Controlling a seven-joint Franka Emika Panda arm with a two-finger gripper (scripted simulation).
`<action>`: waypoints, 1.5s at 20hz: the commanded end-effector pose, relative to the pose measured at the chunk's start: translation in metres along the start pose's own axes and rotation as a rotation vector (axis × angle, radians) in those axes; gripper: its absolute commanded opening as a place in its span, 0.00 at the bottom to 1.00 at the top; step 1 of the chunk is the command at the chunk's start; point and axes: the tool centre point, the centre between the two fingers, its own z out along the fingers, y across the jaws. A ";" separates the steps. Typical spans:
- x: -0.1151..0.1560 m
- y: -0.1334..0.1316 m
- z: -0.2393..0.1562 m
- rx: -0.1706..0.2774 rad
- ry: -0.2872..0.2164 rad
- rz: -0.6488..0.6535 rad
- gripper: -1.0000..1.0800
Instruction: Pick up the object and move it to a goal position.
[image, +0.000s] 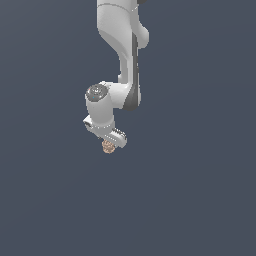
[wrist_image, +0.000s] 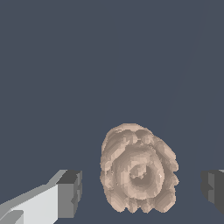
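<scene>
Flat slate-grey ground (image: 200, 200) fills both views, with no edge or marking on it. From the top of the exterior view the white arm (image: 122, 45) reaches down, bends at a rounded joint and ends in the claw (image: 111, 142), which points downward over a small tan lump (image: 108, 147). In that view the lump peeks out just under the claw's lower edge, partly covered by it, so only its bumpy underside shows. The wrist view looks straight down past the claw (wrist_image: 140, 188) and gives a far clearer sight of the lump (wrist_image: 138, 173): it is roundish, pale brown, ringed with ridges that circle a small hollow in its middle, and knobbly around the rim. One fingertip (wrist_image: 70, 192), dark grey on a white finger, stands on one side of the lump, and the other dark fingertip (wrist_image: 213, 186) stands on the opposite side at the picture's edge. The claw is spread wide, with bare ground showing between each fingertip and the lump, so neither one touches it. The lump sits between the two fingertips, somewhat closer to the white-backed one.
</scene>
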 end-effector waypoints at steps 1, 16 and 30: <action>-0.001 0.001 0.013 -0.001 -0.001 0.002 0.96; 0.000 0.001 0.032 0.000 0.000 0.005 0.00; -0.002 -0.021 -0.001 0.000 0.001 0.004 0.00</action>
